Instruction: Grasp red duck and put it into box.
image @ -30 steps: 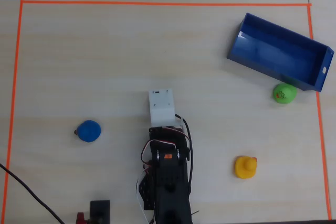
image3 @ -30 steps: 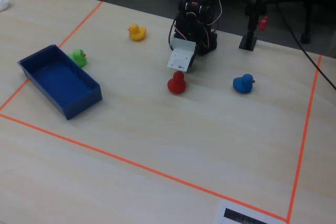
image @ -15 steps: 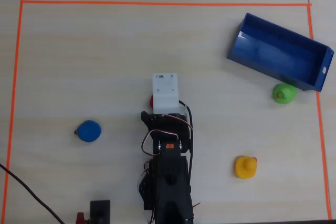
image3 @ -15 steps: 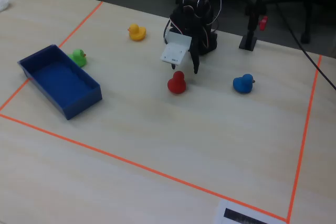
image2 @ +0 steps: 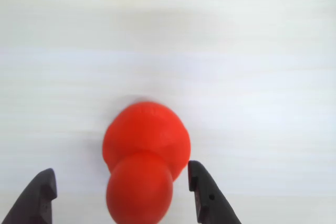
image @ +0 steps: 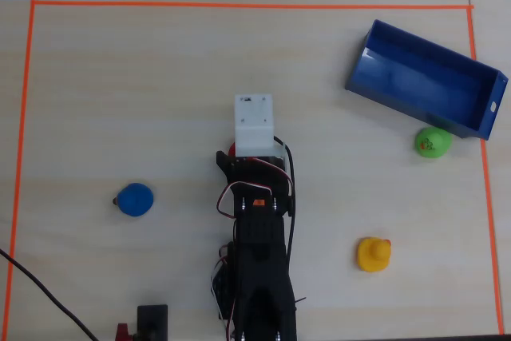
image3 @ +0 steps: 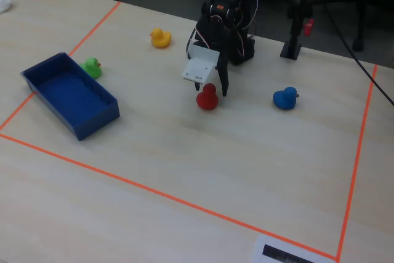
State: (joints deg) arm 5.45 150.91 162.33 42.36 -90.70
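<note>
In the wrist view the red duck (image2: pixel 146 153) sits upright on the pale table between my two dark fingertips (image2: pixel 202 190), closer to the right one and touched by neither. My gripper (image2: pixel 122 171) is open and straddles the duck from above. The fixed view shows the gripper (image3: pixel 210 89) low over the red duck (image3: pixel 207 98) near the table's middle. From overhead only a red sliver of the duck (image: pixel 232 149) peeks out beside the white wrist block (image: pixel 254 124). The blue box (image: pixel 425 79) stands empty at the upper right, far from the gripper; it is also at the left in the fixed view (image3: pixel 37 79).
A green duck (image: pixel 432 142) sits just below the box, a yellow duck (image: pixel 373 254) at the lower right, and a blue duck (image: pixel 135 199) at the left. Orange tape (image: pixel 239 5) frames the work area. A black stand (image3: pixel 291 47) is behind the arm.
The arm has reached forward and risen a little, opening the gripper and bringing it from behind the red duck to astride it. The duck and the other toys have not moved.
</note>
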